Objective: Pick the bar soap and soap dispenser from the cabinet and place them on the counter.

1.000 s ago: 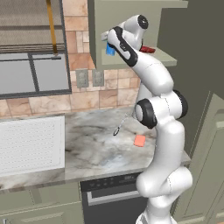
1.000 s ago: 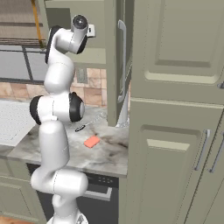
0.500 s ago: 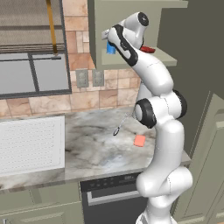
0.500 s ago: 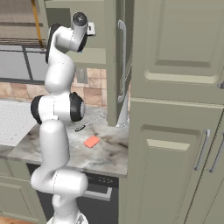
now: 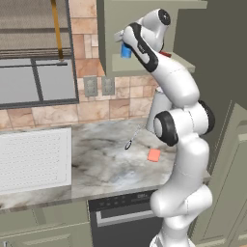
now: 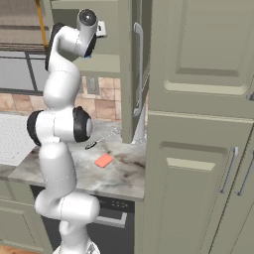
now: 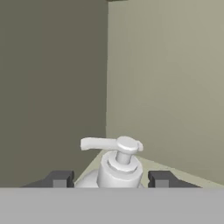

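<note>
Soap dispenser (image 7: 118, 168) in cabinet (image 5: 144, 29); bar soap (image 5: 154, 155) on counter (image 5: 103, 164)

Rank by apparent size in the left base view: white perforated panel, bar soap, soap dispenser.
1. White perforated panel, by far the largest.
2. Soap dispenser and bar soap look alike; the dispenser is partly hidden by the gripper, so no ranking.

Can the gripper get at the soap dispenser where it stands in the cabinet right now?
Probably yes. The gripper is already at the soap dispenser inside the cabinet, one finger on each side of it, nothing between. Whether the fingers touch it, I cannot tell.
</note>
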